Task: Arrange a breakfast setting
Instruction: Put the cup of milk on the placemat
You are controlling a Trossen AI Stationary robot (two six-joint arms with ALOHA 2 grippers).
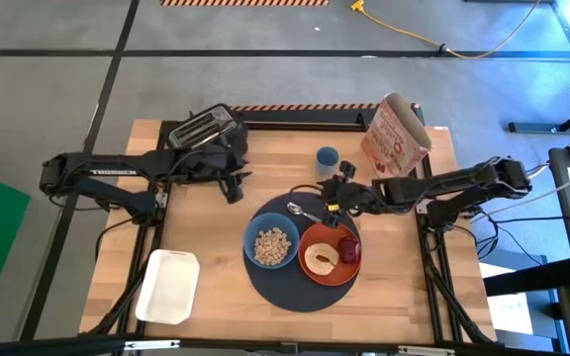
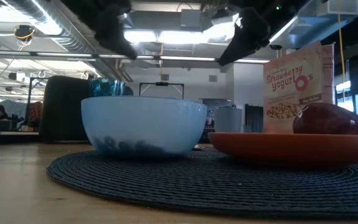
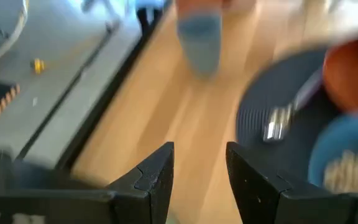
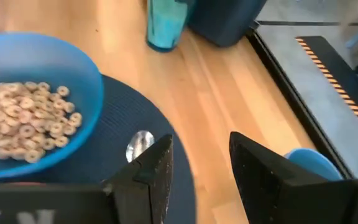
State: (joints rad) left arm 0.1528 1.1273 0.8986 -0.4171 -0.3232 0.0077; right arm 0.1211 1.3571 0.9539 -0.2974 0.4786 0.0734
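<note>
Dark blue-grey woven mat [image 1: 295,287] lies at the middle-front of the wooden table [image 1: 206,237]. On it, side by side and touching or nearly so: blue bowl [image 1: 271,245] with ring cereal [image 4: 17,121] on the left, orange plate [image 1: 331,255] on the right. The plate carries round toasted bread [image 1: 319,260] and a small dark-red fruit [image 1: 349,248] just beside it. Silver spoon [image 1: 305,212] lies on the mat's far edge, behind bowl and plate — its metal bowl end [image 4: 139,144] rests on the mat. Blue cup [image 1: 327,158] stands upright on bare wood, off the mat, behind it and near the red-and-white cereal bag [image 1: 396,136] at the right rear.

Right gripper [image 1: 336,198] hovers over the mat's far rim, just beside the spoon; its fingers [image 4: 257,163] are apart with nothing between them. It does not touch the spoon. Left gripper [image 1: 234,183] sits left of the mat, in front of the black toaster [image 1: 204,127] — fingers [image 3: 156,174] spread, holding nothing, above bare wood.

White rectangular tray [image 1: 169,287] lies at the table's front-left corner, well apart from the setting.
</note>
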